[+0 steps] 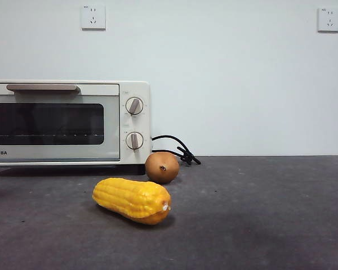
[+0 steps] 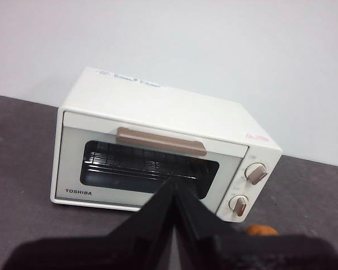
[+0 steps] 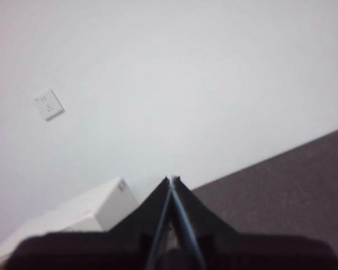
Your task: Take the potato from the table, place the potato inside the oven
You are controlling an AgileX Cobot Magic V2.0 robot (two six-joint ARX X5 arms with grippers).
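The potato (image 1: pixel 161 167) rests on the table (image 1: pixel 259 214) just in front of the oven's right lower corner, its dark spot facing the front camera; we see it again in the left wrist view only as an orange sliver (image 2: pixel 261 230) above the gripper body. Nearest to the front camera lies the corn cob (image 1: pixel 132 199), set at a slant, its right end close before the potato; we cannot tell whether the two touch. To the right of both, we find the table bare as far as its rear edge, where it meets the white wall (image 1: pixel 242 73). Behind the potato stands the oven (image 1: pixel 67 124), its glass door shut, the bar handle (image 1: pixel 43 88) along the top of the door and two knobs (image 1: pixel 134 106) on the right panel; its left side runs out of the front view. A black cord (image 1: pixel 177 149) curls on the table at the oven's right, behind the potato. Two wall sockets (image 1: pixel 93 17) sit high on the wall. The left gripper (image 2: pixel 173 188) hangs in front of the oven door, above the table, its two jaws pressed together at the tips and holding nothing. The right gripper (image 3: pixel 172 181) points up toward the wall, with an oven corner at one side; its jaws likewise meet at the tips and carry nothing. Neither arm appears in the front view.
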